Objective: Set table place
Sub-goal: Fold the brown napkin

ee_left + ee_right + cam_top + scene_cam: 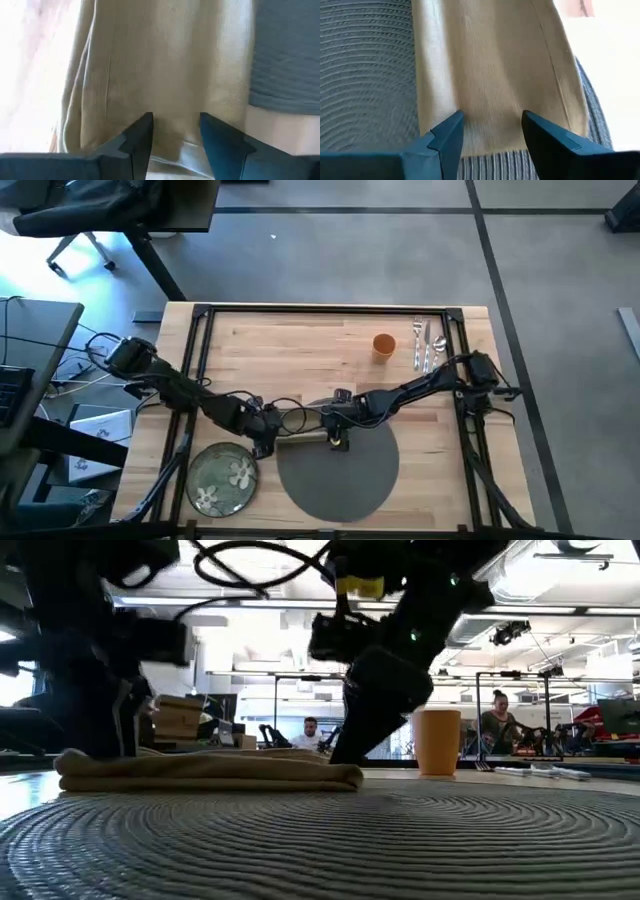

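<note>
Worktop (300, 345) is carrying the placemat (340, 480) centre-near, with the napkin (300, 441) lying folded across its far edge. Left hand (175, 132) and right hand (492, 132) are hovering at opposite ends, fingers parted, gripping nothing. Cloth looks soft, light, floppy; pinching both ends should work best.

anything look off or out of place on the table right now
The napkin lies half on the placemat, straddling its far edge, with both grippers, left and right, over its ends. The plate sits on bare wood beside the placemat, not on it. Nothing looks spilled or damaged.
</note>
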